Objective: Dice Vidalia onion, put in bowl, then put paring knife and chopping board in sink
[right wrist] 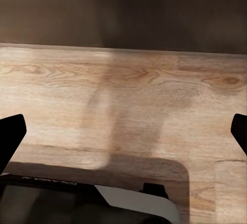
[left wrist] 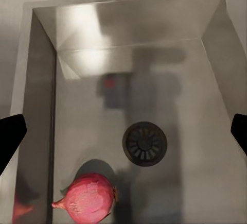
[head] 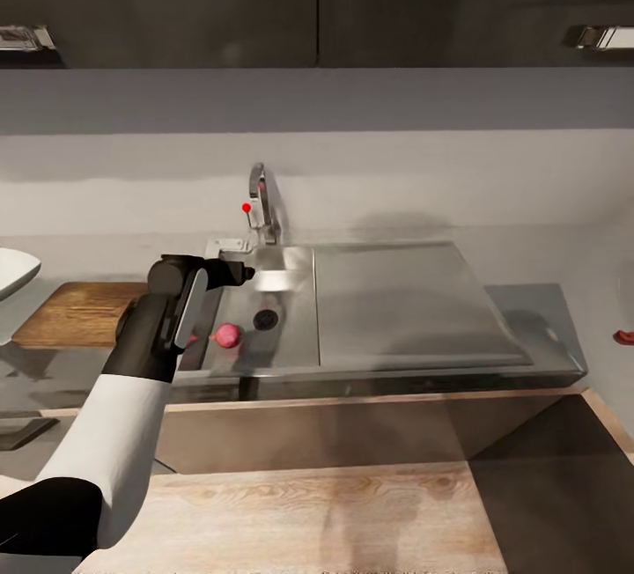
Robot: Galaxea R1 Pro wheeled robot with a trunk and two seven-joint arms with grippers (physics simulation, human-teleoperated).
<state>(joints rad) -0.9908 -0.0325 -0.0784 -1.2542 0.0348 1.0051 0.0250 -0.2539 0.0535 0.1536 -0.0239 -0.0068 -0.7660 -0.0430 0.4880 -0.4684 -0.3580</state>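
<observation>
Head view: you are hovering left gripper (head: 231,275) over sink (head: 379,354), jaws spread wide, holding nothing. Vidalia onion (head: 228,335) is lying on basin floor near front-left corner, just beside drain (head: 265,320), not touching it. Nothing looking done yet: onion not lifted, chopping board (head: 79,314) sitting bare on countertop (head: 541,305) left of sink. Left wrist view: onion (left wrist: 87,199) is resting on its side, long axis running along front wall, pointed tip aiming toward left wall. Right gripper (right wrist: 123,136) is idling over wood floor, fingers apart.

Left claw (left wrist: 123,131) spread wide; right claw (right wrist: 123,131) likewise.
</observation>
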